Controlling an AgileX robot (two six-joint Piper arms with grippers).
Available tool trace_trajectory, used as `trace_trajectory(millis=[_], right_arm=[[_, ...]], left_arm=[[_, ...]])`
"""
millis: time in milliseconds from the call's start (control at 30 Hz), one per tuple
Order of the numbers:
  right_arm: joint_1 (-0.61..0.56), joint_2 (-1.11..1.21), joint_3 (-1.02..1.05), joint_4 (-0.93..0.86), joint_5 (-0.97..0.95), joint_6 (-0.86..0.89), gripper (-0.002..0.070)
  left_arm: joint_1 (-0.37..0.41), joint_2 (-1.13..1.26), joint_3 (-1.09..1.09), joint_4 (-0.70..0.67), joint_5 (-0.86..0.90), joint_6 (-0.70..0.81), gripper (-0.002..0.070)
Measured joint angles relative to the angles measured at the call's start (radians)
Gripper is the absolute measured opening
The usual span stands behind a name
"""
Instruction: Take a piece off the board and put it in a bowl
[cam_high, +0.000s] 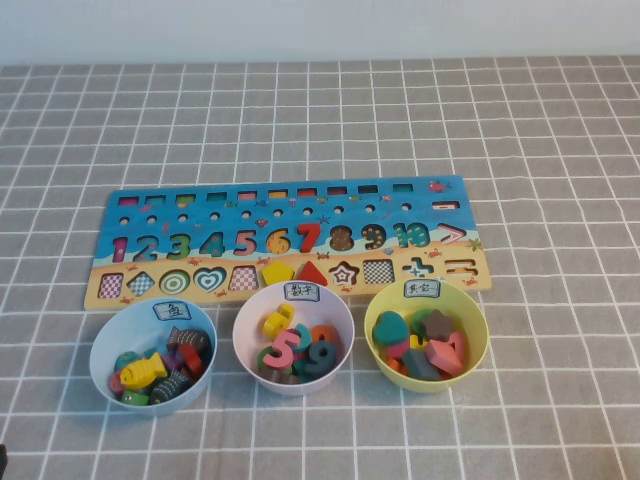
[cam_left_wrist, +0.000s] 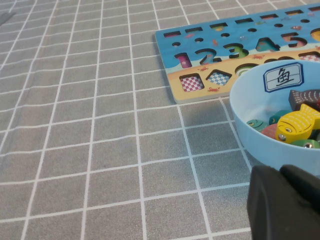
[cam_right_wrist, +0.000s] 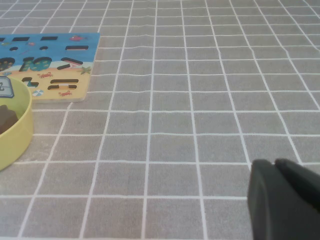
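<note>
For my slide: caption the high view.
Red triangle still on the puzzle board, yellow-green bowl in front; only the left gripper's tip appears here, in the bottom-left corner.

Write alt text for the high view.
A puzzle board lies on a grey checked cloth, a red triangle piece beside a yellow pentagon in its bottom row. Three bowls stand in front: light blue, pinkish-white, yellow-green. Only the tip of the left pincer shows, in the bottom-left corner.
</note>
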Motion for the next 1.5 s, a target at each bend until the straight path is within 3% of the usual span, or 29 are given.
trace_trajectory(millis=[1200,1500], right_arm=[[0.0,0.0,0.0,0.001,-0.002,0.0,-0.0017],[0.0,0.0,0.0,0.145,-0.059,0.0,-0.0017]], left_arm=[[0.0,0.0,0.0,0.0,0.0,0.0,-0.0001],[0.0,0.0,0.0,0.0,0.0,0.0,-0.0001]])
